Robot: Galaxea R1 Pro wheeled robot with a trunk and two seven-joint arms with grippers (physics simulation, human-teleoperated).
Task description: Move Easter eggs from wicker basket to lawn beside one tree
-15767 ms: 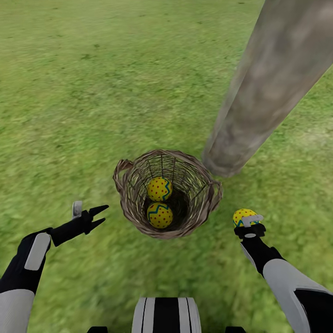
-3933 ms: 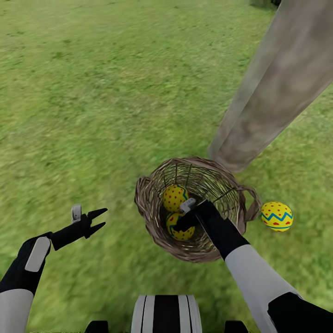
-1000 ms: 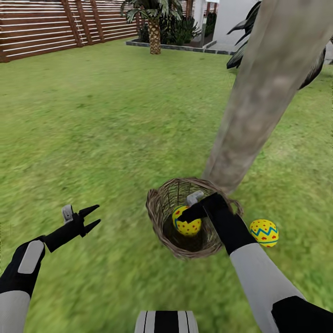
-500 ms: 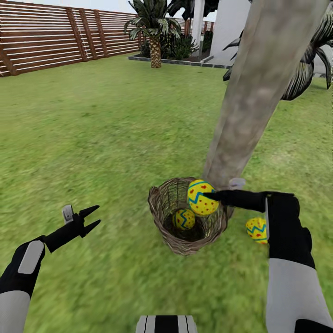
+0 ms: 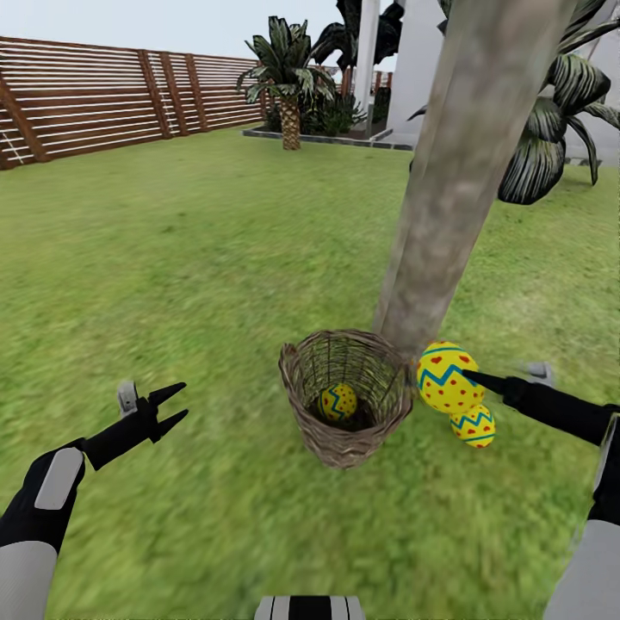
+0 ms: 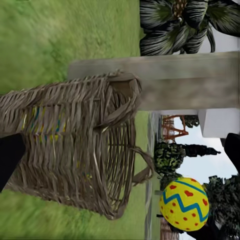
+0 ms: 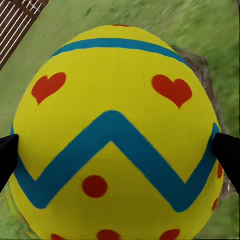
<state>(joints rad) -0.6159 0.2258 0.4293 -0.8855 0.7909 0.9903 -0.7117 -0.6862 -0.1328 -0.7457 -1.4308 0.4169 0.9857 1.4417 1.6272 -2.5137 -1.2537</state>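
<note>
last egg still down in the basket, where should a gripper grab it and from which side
Come straight down through the open top of the wicker basket; its woven walls block any sideways approach. The egg in the basket lies on the bottom, so close the fingers across its widest middle. The left gripper is open and free.

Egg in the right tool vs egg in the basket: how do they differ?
The held egg is in the air beside the tree, clamped by the right tool; the basket egg lies loose at the basket bottom, half hidden by wicker. Both are yellow with a blue zigzag and red marks.
</note>
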